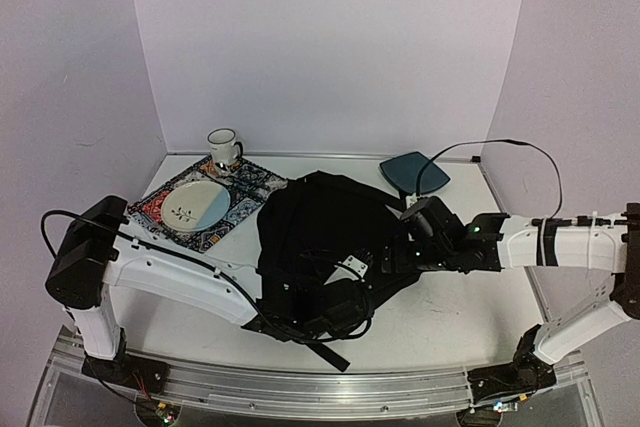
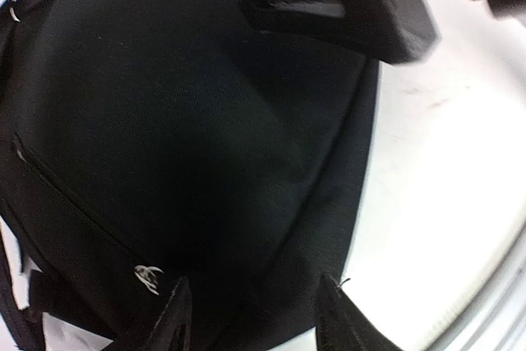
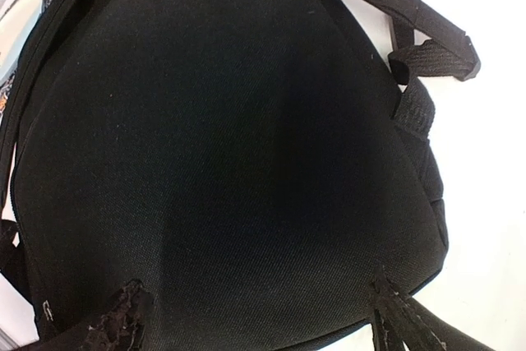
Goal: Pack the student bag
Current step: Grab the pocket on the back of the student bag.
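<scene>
Hovering nearest with the left pincer [image 2: 255, 314], half-spread, nothing clearly gripped; just beyond, wide and empty with the right pincer [image 3: 263, 318] over the student bag [image 1: 320, 232] — slumped flat mid-surface [image 1: 470, 312]. Soft, floppy, probably light — better taken by a strap [image 3: 436, 47] than slack cloth.

Legible markings: none.
The student bag [image 2: 205, 121] carries one small white emblem [image 2: 148, 276], too blurred to be read.

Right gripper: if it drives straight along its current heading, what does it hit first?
The student bag. The right gripper, jaws wide, points at its black fabric panel, which fills the wrist view ahead. Gap to the cloth is hard to judge.
</scene>
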`<state>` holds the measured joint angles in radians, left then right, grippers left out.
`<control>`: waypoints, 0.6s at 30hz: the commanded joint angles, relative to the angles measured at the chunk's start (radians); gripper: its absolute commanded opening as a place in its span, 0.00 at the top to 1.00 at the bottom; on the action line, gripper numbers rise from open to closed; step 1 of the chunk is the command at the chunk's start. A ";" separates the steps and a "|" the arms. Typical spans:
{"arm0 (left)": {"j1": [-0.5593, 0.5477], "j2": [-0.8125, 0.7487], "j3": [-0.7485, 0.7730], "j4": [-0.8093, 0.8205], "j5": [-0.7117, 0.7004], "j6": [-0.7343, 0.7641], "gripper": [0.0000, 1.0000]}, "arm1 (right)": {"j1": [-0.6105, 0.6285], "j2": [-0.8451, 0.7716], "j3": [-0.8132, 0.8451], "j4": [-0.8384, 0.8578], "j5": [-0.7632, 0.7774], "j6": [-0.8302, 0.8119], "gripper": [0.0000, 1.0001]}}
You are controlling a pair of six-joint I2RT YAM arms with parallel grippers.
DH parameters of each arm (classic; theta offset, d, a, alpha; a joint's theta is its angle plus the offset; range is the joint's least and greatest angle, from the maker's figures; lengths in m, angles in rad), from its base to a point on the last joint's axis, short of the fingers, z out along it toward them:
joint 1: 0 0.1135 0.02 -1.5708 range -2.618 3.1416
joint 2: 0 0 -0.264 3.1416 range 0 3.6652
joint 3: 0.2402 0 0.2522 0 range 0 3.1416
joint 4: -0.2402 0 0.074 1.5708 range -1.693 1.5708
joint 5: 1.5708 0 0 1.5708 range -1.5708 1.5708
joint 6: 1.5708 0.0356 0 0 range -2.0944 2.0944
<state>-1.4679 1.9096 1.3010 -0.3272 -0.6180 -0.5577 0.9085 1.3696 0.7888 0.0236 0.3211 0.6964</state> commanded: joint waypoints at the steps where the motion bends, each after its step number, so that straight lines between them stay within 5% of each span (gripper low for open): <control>1: 0.005 0.032 0.075 -0.084 -0.138 -0.011 0.57 | -0.001 -0.031 -0.010 -0.010 -0.020 0.001 0.10; 8: 0.007 0.003 0.065 -0.093 -0.159 0.008 0.97 | 0.001 -0.057 -0.024 0.038 -0.063 -0.047 0.11; 18: 0.129 -0.121 -0.018 -0.015 0.068 0.033 1.00 | 0.085 -0.096 -0.109 0.237 -0.105 -0.177 0.11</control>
<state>-1.4042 1.8874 1.3137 -0.3996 -0.6687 -0.5474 0.9508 1.3107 0.7187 0.1656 0.2217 0.5951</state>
